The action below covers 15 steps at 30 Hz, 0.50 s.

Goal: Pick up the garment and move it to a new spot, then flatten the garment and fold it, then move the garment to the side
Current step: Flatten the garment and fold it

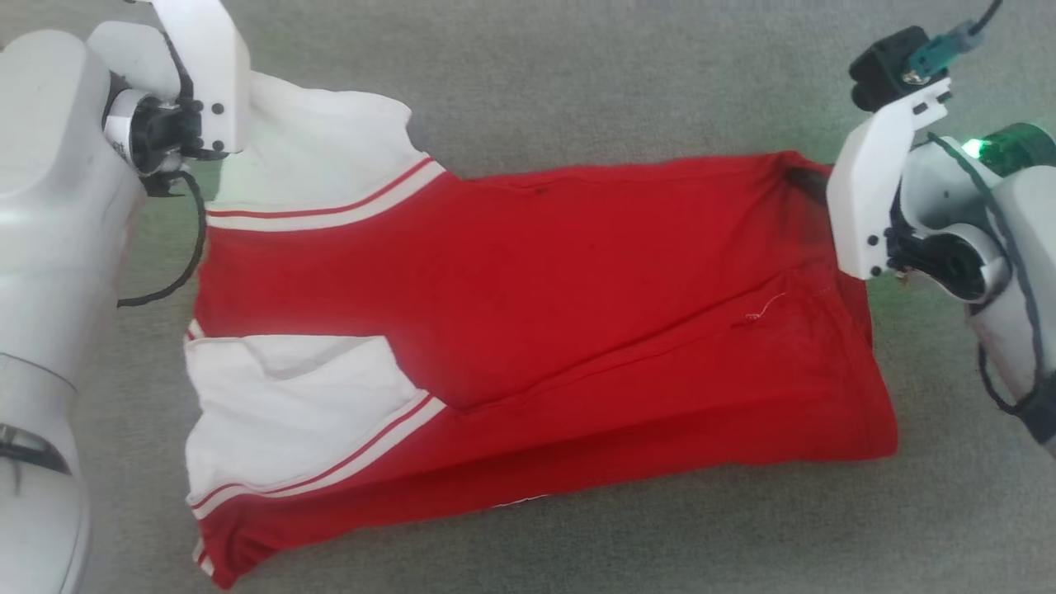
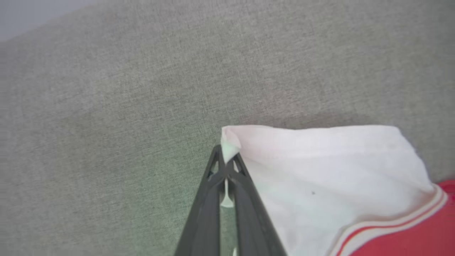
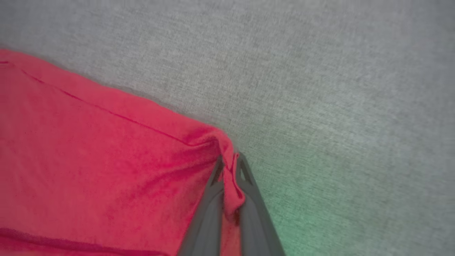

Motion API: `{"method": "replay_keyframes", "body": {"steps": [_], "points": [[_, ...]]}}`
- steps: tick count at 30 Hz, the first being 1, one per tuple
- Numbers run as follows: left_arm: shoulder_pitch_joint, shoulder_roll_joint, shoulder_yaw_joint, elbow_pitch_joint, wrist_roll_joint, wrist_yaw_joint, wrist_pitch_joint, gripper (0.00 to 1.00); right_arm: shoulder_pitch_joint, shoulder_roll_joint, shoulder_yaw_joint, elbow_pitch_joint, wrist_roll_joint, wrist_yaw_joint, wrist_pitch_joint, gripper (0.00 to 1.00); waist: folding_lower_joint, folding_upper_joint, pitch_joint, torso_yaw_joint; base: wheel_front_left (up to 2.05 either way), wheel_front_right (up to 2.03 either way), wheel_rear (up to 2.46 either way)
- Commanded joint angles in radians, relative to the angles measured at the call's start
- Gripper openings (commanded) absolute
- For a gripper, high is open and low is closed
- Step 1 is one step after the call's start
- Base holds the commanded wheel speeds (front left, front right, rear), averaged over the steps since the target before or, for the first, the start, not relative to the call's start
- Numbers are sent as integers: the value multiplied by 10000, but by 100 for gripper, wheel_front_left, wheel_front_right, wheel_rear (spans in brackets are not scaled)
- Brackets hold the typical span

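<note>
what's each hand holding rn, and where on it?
Both hold the shirt: left hand pinches a corner of a white sleeve; right hand pinches a red corner at the hem end.

White arms (image 1: 49, 206), black cables (image 1: 199, 246), charcoal tools (image 2: 225, 164) (image 3: 230, 167)

Head view: overhead, facing down, whole garment (image 1: 577, 289). Wrist views: close along left claw (image 2: 225, 165) and right claw (image 3: 231, 167), at its opposite corners, both within head view.

Bright, even light, faint shadows, wrist views slightly blurred.
</note>
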<state>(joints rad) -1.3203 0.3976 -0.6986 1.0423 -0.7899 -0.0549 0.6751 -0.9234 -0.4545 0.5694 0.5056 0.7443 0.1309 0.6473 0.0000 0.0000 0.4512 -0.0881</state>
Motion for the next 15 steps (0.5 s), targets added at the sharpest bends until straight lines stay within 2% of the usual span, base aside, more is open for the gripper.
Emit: {"method": "replay_keyframes", "body": {"steps": [1,6,10,15], "points": [[-160,-37,-24,-24,-11,-76,48,0,180,-119,-55,-118,47,-3,-118,0,0,0,-272,214,0,0,0],[91,10,-161,-384,-17,-139,273,0,589,-480,-206,-652,154,-1,-189,0,0,0,-762,513,0,0,0],[432,194,-230,-1001,-73,17,580,0,1004,-739,-469,-1114,223,-1,-99,0,0,0,-1113,690,0,0,0],[1155,661,-377,-2503,-55,348,1088,0,1690,-1022,-964,-1843,169,-1,236,0,0,0,-1462,863,0,0,0]]}}
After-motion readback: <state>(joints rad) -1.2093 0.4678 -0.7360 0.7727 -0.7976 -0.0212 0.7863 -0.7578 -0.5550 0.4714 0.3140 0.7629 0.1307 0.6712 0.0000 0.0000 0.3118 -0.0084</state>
